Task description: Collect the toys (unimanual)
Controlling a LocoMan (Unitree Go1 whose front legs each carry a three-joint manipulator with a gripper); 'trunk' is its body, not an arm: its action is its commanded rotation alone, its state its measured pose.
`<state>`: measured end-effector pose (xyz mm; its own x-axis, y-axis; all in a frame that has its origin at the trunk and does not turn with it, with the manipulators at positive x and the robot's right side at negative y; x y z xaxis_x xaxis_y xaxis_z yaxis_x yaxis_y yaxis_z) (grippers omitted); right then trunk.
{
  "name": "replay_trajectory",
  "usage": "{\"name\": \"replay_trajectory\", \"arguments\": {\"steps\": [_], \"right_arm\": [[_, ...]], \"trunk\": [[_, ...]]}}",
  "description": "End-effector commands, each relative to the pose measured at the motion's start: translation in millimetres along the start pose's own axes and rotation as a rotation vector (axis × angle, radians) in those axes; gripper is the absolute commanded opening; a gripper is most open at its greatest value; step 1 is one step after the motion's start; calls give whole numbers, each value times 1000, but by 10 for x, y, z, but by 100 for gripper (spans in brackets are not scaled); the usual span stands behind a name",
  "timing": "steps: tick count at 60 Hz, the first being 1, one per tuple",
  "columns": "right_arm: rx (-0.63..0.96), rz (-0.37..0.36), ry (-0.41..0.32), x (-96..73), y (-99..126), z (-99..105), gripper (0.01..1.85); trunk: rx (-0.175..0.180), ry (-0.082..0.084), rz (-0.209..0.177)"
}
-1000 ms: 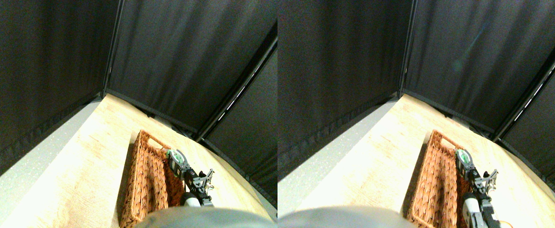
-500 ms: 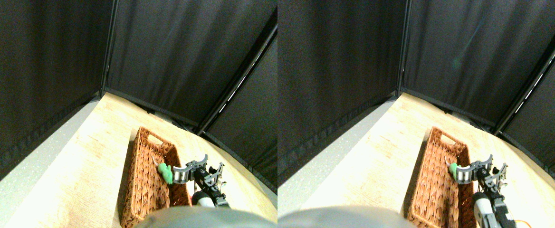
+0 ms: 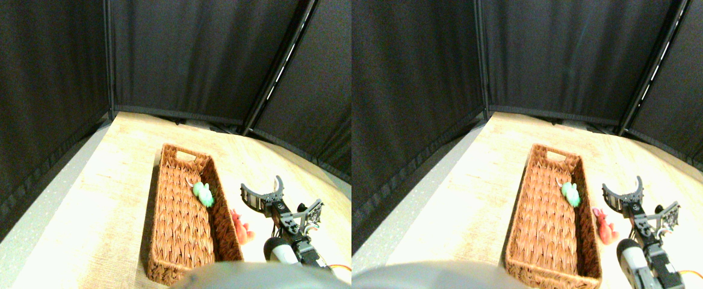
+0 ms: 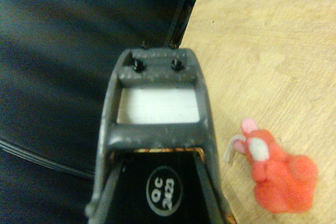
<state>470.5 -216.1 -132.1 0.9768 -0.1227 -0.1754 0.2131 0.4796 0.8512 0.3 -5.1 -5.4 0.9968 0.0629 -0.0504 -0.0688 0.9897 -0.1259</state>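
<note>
On the pale wooden table (image 3: 117,180) we see a long wicker basket (image 3: 174,235), and inside it, near its right wall, lies a small green plush toy (image 3: 203,194). Just outside that same wall, on the table, lies a red-pink plush toy (image 3: 241,227), close against the basket. Our right claw (image 3: 262,192) hangs above the table to the right of the basket, its two curved jaws spread wide apart with nothing between them. From the wrist camera we see the red-pink toy on the wood beside the dark jaw frame (image 4: 157,129), apart from it. Black curtains (image 3: 195,54) close off the back.
</note>
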Motion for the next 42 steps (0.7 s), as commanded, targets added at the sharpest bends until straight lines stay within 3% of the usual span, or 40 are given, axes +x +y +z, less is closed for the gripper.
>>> {"name": "replay_trajectory", "arguments": {"steps": [1, 10, 12, 20, 42], "right_arm": [[23, 27, -35, 10, -110, 261, 71], [36, -20, -47, -48, -308, 288, 70], [125, -32, -36, -58, -373, 260, 73], [99, -82, -37, -88, -553, 151, 80], [285, -192, 108, 20, -882, -194, 106]], "trunk": [[39, 4, -82], [56, 15, -99], [55, 14, -99], [53, 19, -91], [18, 18, -48]]}}
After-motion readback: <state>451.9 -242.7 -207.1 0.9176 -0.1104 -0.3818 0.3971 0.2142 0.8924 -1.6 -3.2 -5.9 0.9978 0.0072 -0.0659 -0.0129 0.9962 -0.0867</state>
